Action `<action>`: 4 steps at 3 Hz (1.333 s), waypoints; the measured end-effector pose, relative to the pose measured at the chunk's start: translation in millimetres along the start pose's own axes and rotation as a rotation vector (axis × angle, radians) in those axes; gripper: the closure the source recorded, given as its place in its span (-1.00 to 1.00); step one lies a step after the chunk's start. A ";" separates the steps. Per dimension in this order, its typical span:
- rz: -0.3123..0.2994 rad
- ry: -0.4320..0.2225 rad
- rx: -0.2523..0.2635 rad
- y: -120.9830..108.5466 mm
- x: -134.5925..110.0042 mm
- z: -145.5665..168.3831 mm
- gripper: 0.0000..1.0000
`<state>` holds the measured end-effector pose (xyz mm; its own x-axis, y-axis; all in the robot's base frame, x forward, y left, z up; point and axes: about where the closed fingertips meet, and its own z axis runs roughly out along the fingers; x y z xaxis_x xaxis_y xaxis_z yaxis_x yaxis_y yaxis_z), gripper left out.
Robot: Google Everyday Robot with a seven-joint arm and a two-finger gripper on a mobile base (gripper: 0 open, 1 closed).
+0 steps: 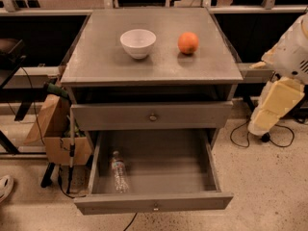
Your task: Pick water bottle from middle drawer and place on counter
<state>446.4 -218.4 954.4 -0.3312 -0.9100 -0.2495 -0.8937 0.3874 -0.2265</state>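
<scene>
The water bottle (119,171) lies on its side at the left of the open middle drawer (168,170), its cap towards the back. The drawer is pulled out far, and its front with the small knob (155,207) faces me. The counter (159,61) above holds a white bowl (138,43) and an orange fruit (188,43). My gripper (270,109) hangs at the end of the white arm (293,52), pale cream, at the right edge. It is beside the cabinet above counter height, well apart from the bottle and holding nothing.
A like grey drawer front (152,115) sits shut above the open drawer. A cardboard box (57,129) and a stick with a green handle (71,129) stand left of the cabinet. Black cables (250,137) lie on the speckled floor at the right.
</scene>
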 end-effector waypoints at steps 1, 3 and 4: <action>0.138 0.015 0.014 5.1 -7.0 43.2 -1.00; 0.314 -0.047 -0.017 33.6 -77.7 174.5 -1.00; 0.404 -0.094 0.004 26.9 -90.7 178.1 -1.00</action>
<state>506.4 -99.1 803.3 -0.6260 -0.6672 -0.4036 -0.6960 0.7115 -0.0966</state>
